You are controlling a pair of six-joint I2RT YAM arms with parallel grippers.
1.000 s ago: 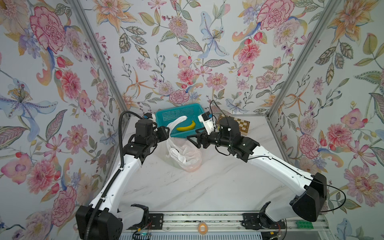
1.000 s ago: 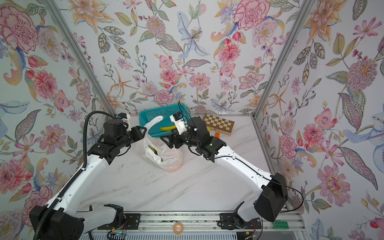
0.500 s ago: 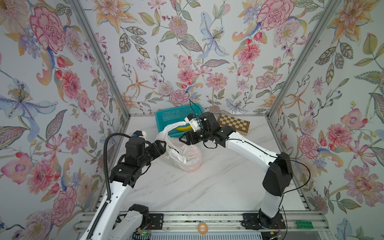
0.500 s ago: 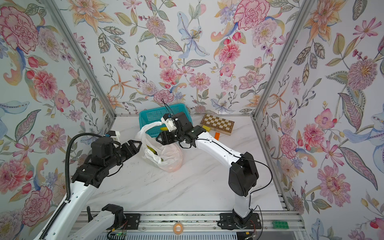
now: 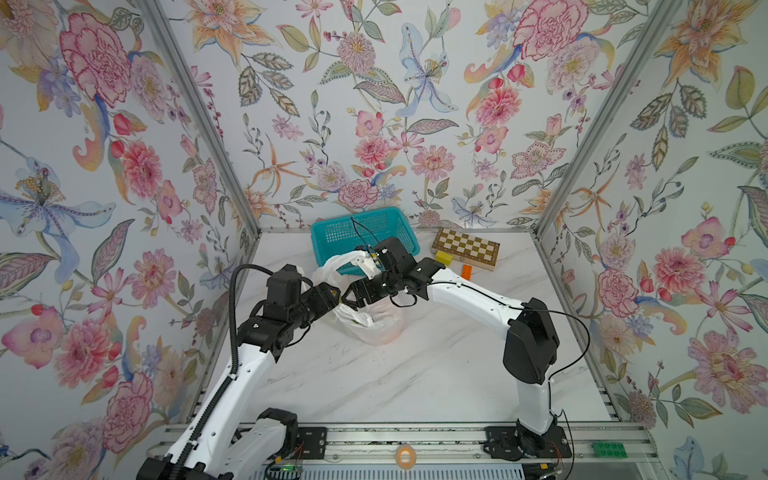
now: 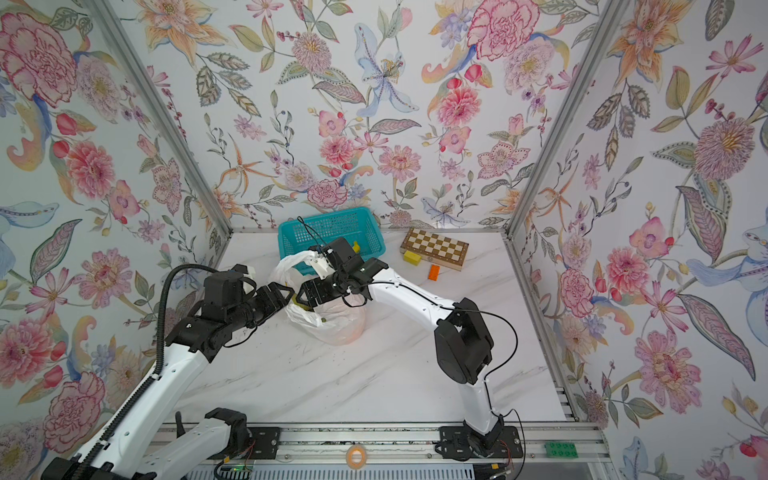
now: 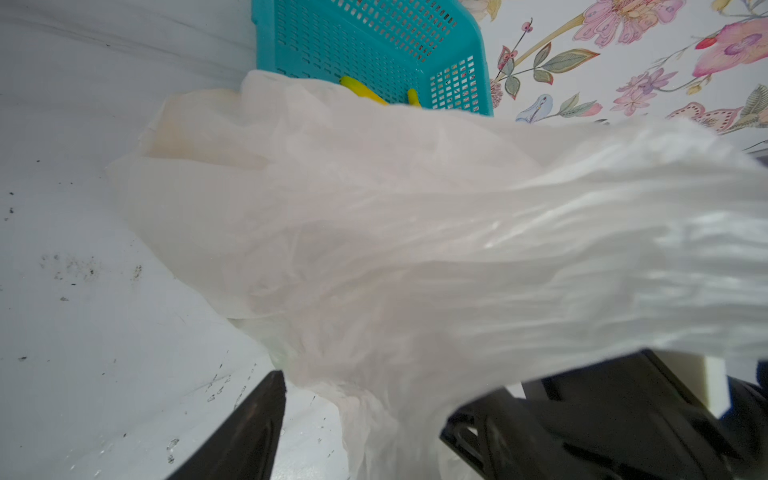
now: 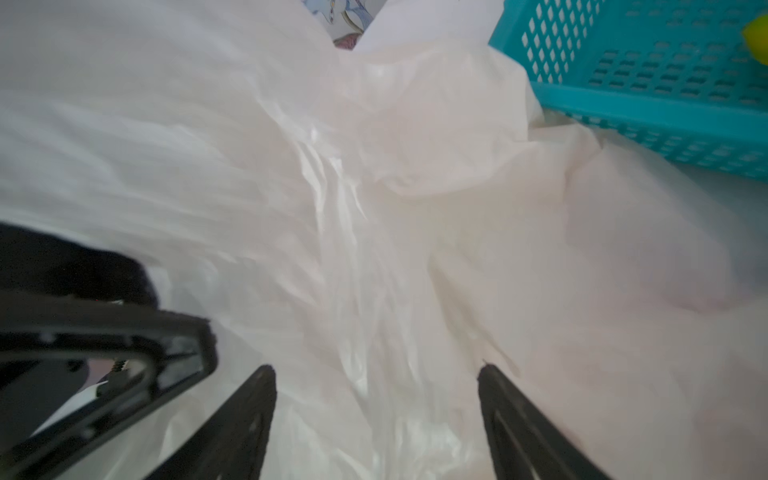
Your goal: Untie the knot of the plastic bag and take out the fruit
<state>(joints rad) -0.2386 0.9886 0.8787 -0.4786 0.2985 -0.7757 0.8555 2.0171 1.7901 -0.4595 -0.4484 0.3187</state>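
Observation:
The white plastic bag (image 5: 376, 322) (image 6: 338, 326) slumps on the marble in front of the basket, one handle loop (image 5: 343, 262) standing up. My left gripper (image 5: 333, 292) (image 6: 288, 296) and right gripper (image 5: 348, 296) (image 6: 301, 297) meet tip to tip at its near-left edge. Both are open, and crinkled film runs between the jaws in the left wrist view (image 7: 361, 403) and the right wrist view (image 8: 376, 370). I cannot make out the knot in the bunched plastic. The fruit shows only as a faint orange tint (image 5: 388, 332) and a yellow-green patch (image 6: 301, 308) inside.
A teal basket (image 5: 332, 232) (image 7: 478, 62) behind the bag holds a yellow banana (image 6: 355, 246) (image 7: 361, 89). At the back right lie a chessboard (image 5: 465, 248), a yellow block (image 5: 444, 257) and an orange block (image 5: 467, 271). Floral walls close in three sides.
Both grippers have dropped from the bag's top by the basket. The left arm swung out left and came back, and the right slid forward, so they now meet at the bag's near-left edge.

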